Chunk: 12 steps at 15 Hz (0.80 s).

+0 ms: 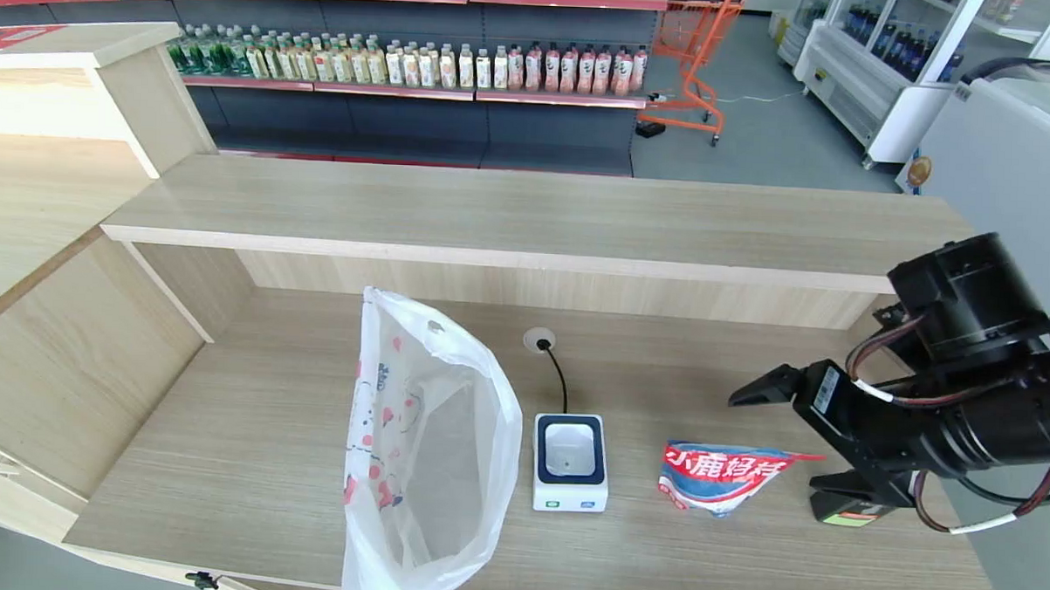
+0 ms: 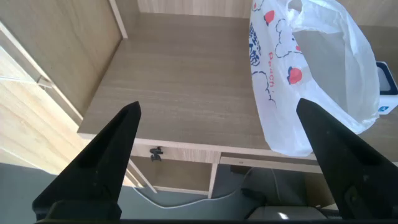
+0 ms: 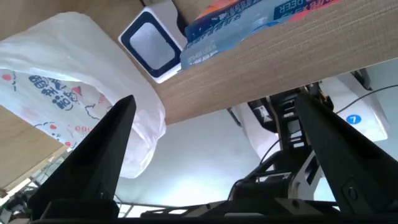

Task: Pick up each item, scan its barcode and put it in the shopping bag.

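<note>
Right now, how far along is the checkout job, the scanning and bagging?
Early, it seems. Done: nothing obvious; I can make out no item inside the shopping bag. In hand: nothing. The right gripper hangs open beside the snack pouch, which lies on the counter to the right of the scanner. The left gripper is open too. Left: grasp the pouch, scan it, bag it.
</note>
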Available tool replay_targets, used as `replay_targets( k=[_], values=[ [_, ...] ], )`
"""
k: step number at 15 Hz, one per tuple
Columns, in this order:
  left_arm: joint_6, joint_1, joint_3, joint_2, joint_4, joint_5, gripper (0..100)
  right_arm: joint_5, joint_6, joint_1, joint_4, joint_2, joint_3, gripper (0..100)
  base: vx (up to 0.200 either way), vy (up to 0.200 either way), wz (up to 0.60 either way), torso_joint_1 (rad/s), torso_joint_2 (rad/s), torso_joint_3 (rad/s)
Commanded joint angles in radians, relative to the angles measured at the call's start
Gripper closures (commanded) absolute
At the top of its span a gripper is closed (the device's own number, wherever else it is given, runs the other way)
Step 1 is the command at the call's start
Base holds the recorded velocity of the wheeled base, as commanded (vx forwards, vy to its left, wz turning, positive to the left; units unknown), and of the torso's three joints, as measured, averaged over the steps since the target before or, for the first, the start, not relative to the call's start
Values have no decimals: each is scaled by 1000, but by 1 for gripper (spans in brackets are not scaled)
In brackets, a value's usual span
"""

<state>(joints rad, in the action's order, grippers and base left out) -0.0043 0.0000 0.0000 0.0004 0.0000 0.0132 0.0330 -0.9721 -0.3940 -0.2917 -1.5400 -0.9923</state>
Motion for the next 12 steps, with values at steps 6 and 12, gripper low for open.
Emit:
replay_targets(
  k=[6, 12],
  values=[
    [0, 0, 0, 0, -2, 1, 0, -97, -20, -19, 82, -321, -95, 0, 0, 0, 0, 0, 0, 0],
    [0, 0, 0, 0, 0, 1, 0, -159, 38, -20, 121, -517, -180, 0, 0, 0, 0, 0, 0, 0]
  ],
)
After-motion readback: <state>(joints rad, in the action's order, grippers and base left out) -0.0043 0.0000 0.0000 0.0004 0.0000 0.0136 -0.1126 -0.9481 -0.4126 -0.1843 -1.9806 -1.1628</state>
